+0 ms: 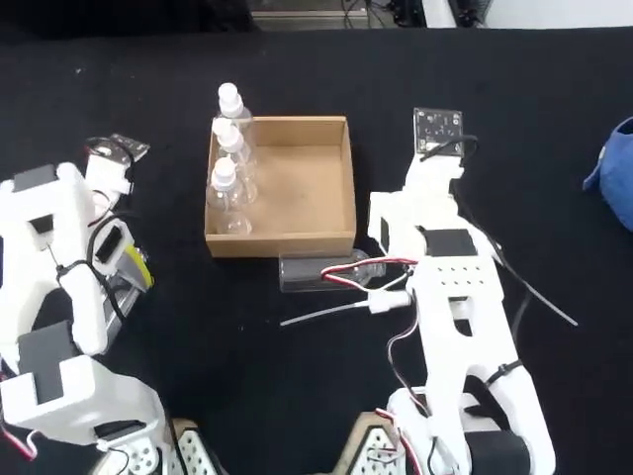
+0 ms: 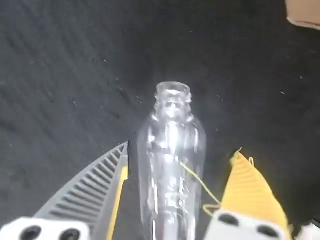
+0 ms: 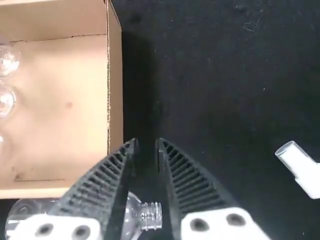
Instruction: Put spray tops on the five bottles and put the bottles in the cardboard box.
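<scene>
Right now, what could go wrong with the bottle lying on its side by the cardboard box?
The clear plastic bottle lies on its side, so it may roll when touched. The right gripper has its jaws barely apart near the neck; they might shove it instead of gripping. The white spray top with its thin tube lies beside that arm and could get swept away.

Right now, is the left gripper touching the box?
Apart. In the left wrist view the left gripper sits around a bottle, with bare black table between it and the box corner.
</scene>
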Robot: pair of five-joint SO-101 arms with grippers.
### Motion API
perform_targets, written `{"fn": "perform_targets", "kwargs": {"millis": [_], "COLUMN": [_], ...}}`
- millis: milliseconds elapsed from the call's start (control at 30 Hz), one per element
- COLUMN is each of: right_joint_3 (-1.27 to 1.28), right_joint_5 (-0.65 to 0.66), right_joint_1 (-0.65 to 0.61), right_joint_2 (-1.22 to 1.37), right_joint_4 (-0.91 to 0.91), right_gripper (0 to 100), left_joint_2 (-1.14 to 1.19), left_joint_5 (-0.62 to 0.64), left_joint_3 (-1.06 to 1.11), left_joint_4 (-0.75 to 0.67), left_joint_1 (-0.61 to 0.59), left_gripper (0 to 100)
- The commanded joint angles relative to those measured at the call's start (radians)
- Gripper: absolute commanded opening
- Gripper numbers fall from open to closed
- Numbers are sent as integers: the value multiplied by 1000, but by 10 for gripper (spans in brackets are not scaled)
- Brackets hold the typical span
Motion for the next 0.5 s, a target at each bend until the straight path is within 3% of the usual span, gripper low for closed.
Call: {"fn": "perform_targets", "kwargs": {"millis": [0,200,467], "right_joint_3": [-4,-4,-4], "right_joint_5": [-8,-8,-8], "right_joint_1": [17,17,17], "right_joint_2": [-36,-36,-35], "right_joint_4": [-31,-31,-31], "right_gripper": [54,54,54], "left_joint_2": [-6,-6,-6], "left_joint_5": [-89,-104,-103], "left_joint_3": [50,108,159], "left_joint_4": [-71,-181,-193], "left_joint_1": [-12,-42,-31], "left_gripper": [191,192,187]}}
